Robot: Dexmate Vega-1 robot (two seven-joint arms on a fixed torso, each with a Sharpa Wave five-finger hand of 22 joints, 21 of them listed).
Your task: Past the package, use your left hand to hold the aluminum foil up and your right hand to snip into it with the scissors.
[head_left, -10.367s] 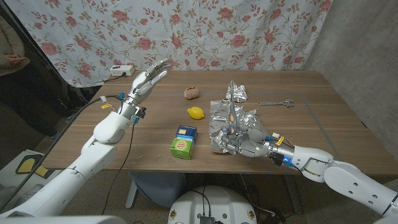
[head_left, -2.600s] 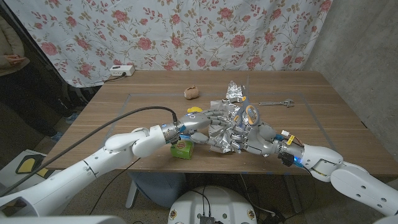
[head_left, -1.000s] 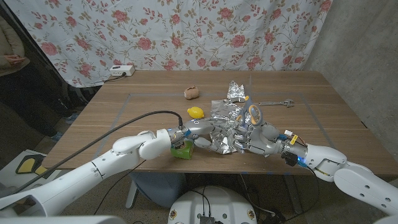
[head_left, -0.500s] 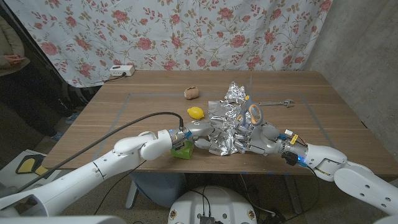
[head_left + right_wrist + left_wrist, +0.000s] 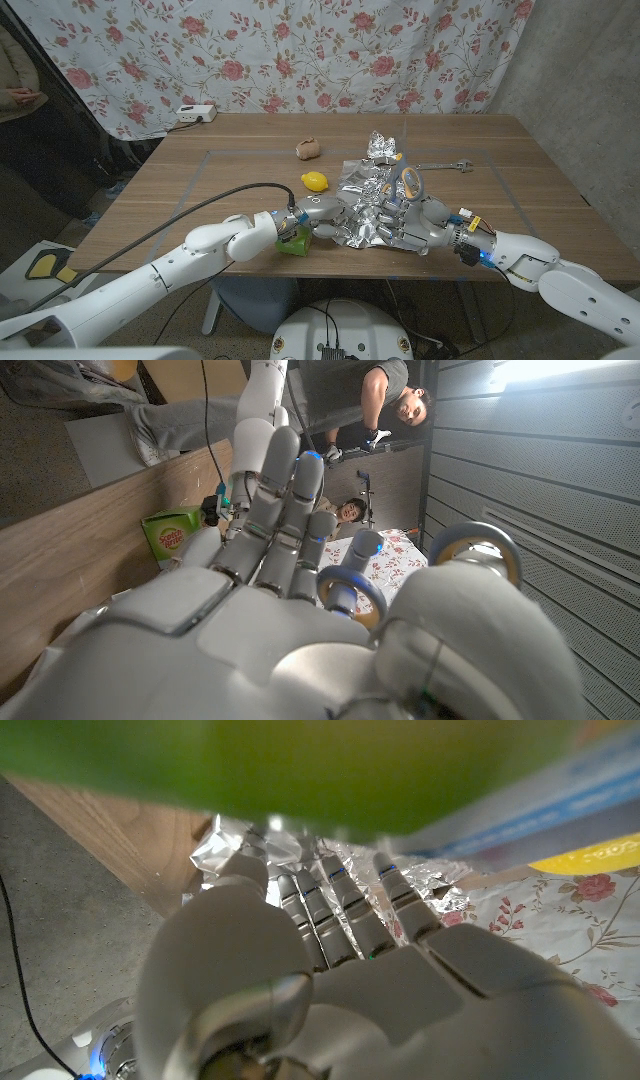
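Past the package was the left hand [image 5: 318,212]; it gripped foil [image 5: 365,195], lower than before, right hand [image 5: 405,222] held scissors [image 5: 408,182].

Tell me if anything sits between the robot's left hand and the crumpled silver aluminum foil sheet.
Nothing visible does. The left hand has reached past the green and blue package, which sits under its wrist, and its fingers lie at the crumpled silver aluminum foil. The right hand holds the scissors at the foil's other side.

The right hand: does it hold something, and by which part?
The right hand holds the scissors by their handle loops, fingers through them; the blades are hidden.
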